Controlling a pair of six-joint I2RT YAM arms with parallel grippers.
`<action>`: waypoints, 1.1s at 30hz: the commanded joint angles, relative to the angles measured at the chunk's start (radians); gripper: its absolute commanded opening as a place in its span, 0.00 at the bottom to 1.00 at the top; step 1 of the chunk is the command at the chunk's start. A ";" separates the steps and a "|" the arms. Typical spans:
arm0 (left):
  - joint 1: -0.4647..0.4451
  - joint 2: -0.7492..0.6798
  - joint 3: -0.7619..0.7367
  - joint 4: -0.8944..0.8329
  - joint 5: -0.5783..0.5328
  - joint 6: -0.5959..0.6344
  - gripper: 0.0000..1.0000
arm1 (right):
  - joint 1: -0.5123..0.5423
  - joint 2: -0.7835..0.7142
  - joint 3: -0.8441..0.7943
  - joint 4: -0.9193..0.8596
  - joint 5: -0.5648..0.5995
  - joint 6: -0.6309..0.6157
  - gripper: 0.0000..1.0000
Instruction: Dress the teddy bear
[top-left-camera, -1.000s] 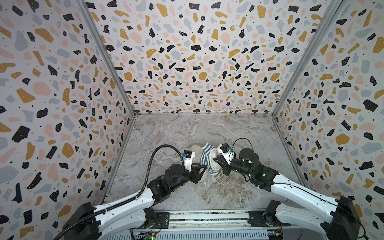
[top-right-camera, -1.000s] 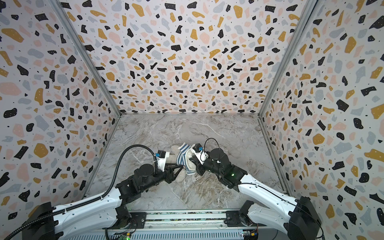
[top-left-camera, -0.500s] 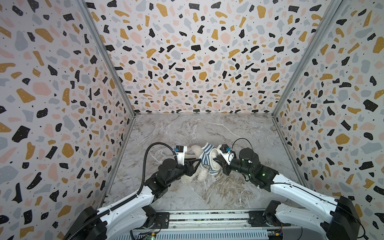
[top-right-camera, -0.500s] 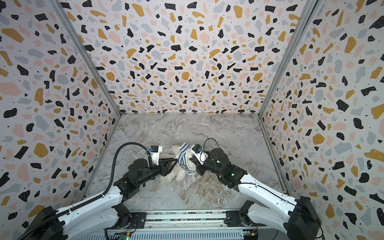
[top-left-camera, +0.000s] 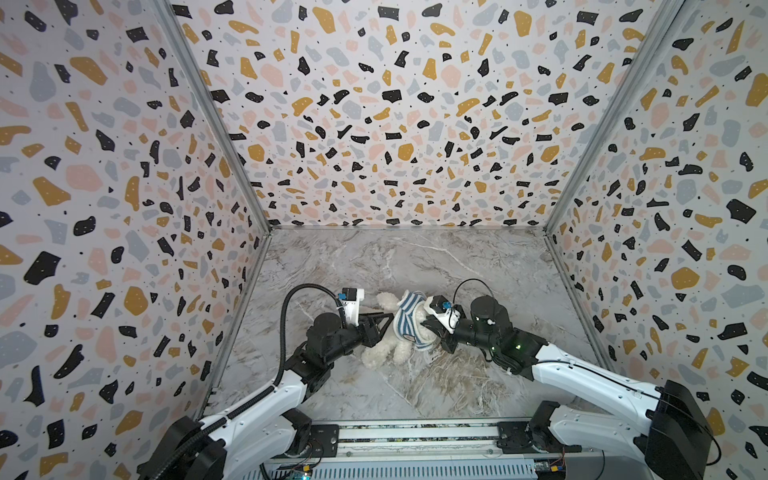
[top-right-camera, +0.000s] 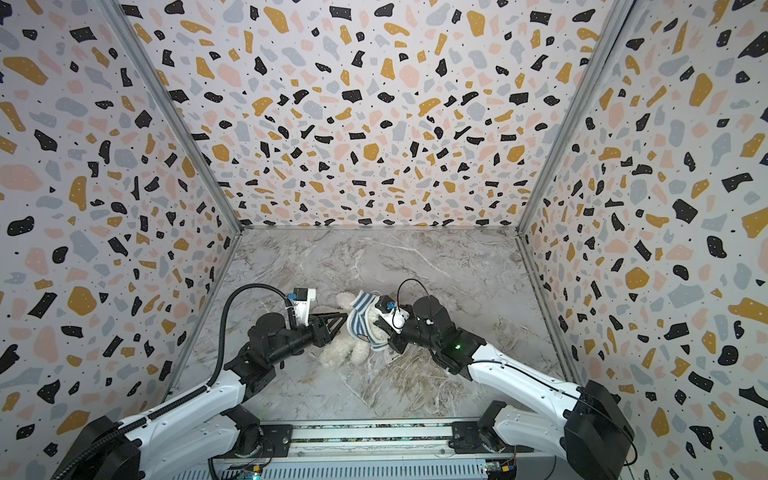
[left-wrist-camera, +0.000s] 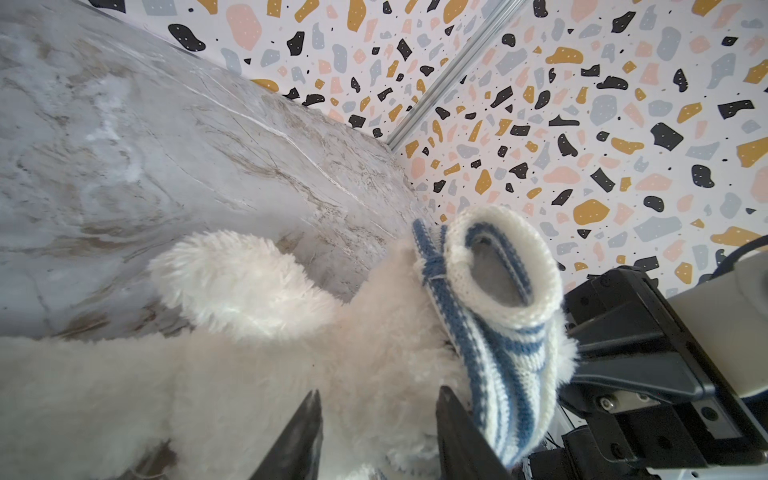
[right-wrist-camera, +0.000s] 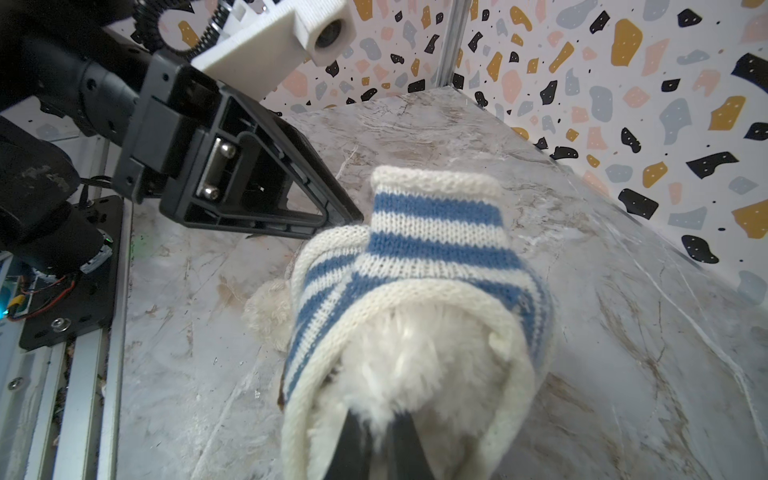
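On the left, the left gripper (left-wrist-camera: 380, 399) points at the side of the teddy bear (top-left-camera: 388, 349). Its jaws stand apart, with white fur right in front of them. I cannot tell if they touch the fur. I think it is there to help with the bear's bare arm (left-wrist-camera: 232, 282). That arm sticks out over the marble table (top-left-camera: 415, 266) and is not in any sleeve.

The bear lies near the middle of the table, between the two grippers, with its legs (top-left-camera: 374, 353) toward the front.

Next comes the blue-and-white striped shirt (top-left-camera: 408, 322). It is pulled over the top part of the bear. One sleeve (right-wrist-camera: 436, 208) stands up empty, just beside the left gripper's tip. The bare arm likely has to go in there.

On the right, the right gripper (right-wrist-camera: 380, 436) has its jaws closed tight on a tuft of the bear's fur. The tuft pokes out of the shirt's wide opening. I think it holds on so the bear does not slide when the other gripper pushes or pulls. The shirt is soft and could bunch up.
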 joint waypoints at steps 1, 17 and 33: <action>0.013 -0.016 -0.003 0.052 0.037 -0.004 0.46 | 0.006 0.011 0.026 0.059 -0.043 -0.045 0.00; 0.074 -0.068 -0.035 0.092 0.087 -0.093 0.45 | 0.009 0.001 -0.033 0.161 -0.115 -0.096 0.00; 0.075 -0.079 -0.043 0.103 0.105 -0.095 0.44 | 0.036 -0.034 -0.055 0.137 -0.095 -0.095 0.00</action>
